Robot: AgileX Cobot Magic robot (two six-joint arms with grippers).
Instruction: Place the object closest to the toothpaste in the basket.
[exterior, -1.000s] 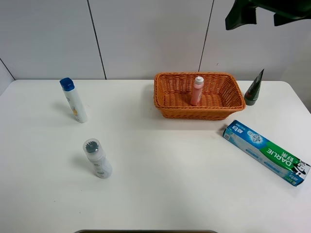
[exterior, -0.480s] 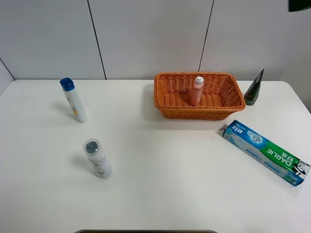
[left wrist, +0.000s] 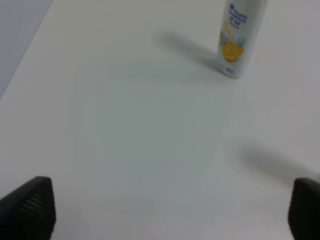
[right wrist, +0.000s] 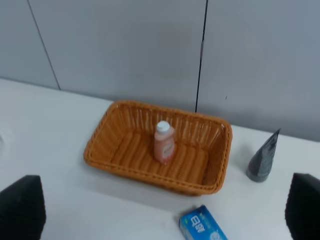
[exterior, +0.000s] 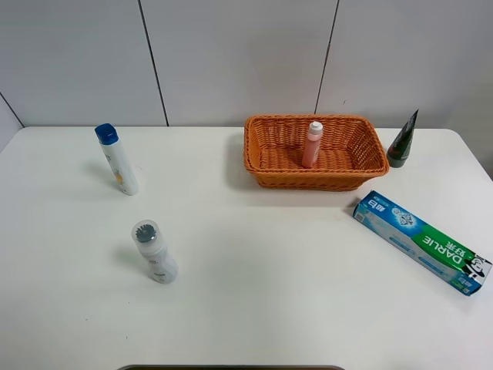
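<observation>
The blue-and-green toothpaste box (exterior: 421,241) lies at the table's right. A dark green tube (exterior: 402,140) stands upright just right of the orange wicker basket (exterior: 254,166). A pink bottle (exterior: 312,144) stands upright inside the basket. Neither gripper shows in the high view. My right gripper (right wrist: 162,207) is open and empty, high above the table, looking down on the basket (right wrist: 125,167), the pink bottle (right wrist: 164,142), the green tube (right wrist: 262,159) and the toothpaste box's end (right wrist: 202,225). My left gripper (left wrist: 167,210) is open and empty over bare table.
A white bottle with a blue cap (exterior: 117,159) stands at the far left and also shows in the left wrist view (left wrist: 239,37). A white bottle with a grey cap (exterior: 154,251) stands nearer the front left.
The right gripper, seen at the top right of the high view one second ago, has risen out of that view. The objects on the table have not moved.
</observation>
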